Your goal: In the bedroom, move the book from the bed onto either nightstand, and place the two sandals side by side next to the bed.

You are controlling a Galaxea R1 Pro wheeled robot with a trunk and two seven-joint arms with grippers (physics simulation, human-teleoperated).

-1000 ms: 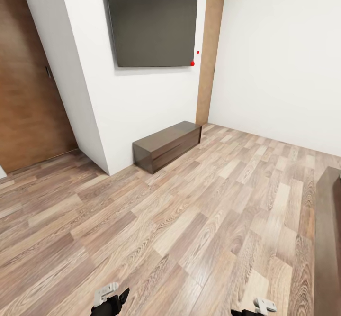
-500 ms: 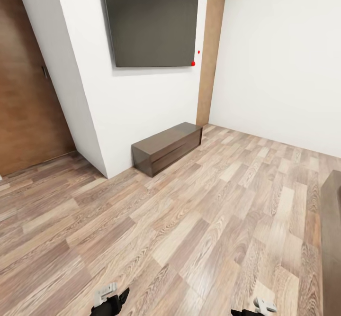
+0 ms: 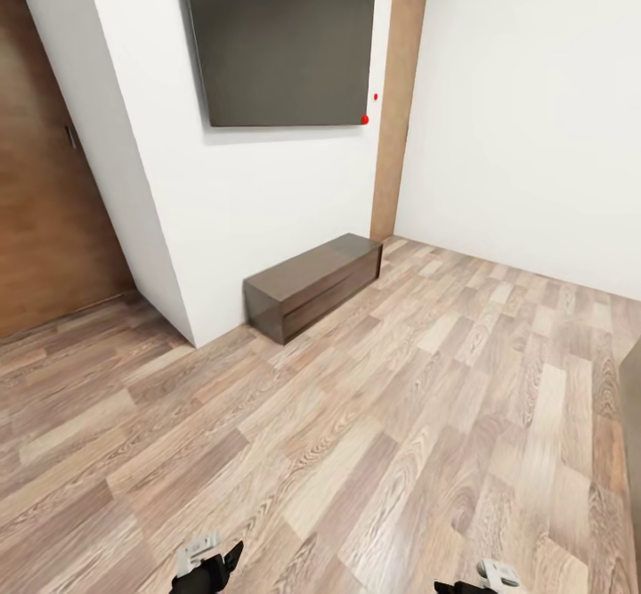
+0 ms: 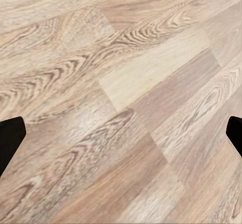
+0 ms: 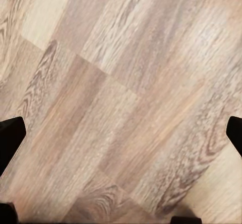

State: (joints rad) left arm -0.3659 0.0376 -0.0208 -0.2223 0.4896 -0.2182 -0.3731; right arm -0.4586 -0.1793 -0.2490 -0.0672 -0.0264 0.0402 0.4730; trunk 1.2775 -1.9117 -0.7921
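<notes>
Ahead of both grippers, the head view takes in a corner of the bedroom [image 3: 516,113]: white walls, a wood-plank floor [image 3: 374,434], a large dark screen [image 3: 280,37] on the wall with two small red dots [image 3: 365,118] at its lower corner, and a long low dark-brown cabinet [image 3: 312,284] standing against that wall, well beyond the fingertips. Beyond the cabinet is a tan door [image 3: 398,104]; off past the left gripper's side is a darker brown door [image 3: 49,211]. A sliver of dark brown wood [image 3: 634,416] shows at the frame's edge, forward of the right gripper; what it belongs to cannot be told.

The left gripper [image 3: 206,563] and right gripper [image 3: 485,576] barely enter the head view's bottom edge, and their spread is unclear there. The wrist views settle it: the left gripper [image 4: 121,133] has its dark fingertips [image 4: 10,138] far apart with bare planks between, and the right gripper [image 5: 121,133] is likewise spread wide, holding nothing, with floor [image 5: 126,98] beneath.
</notes>
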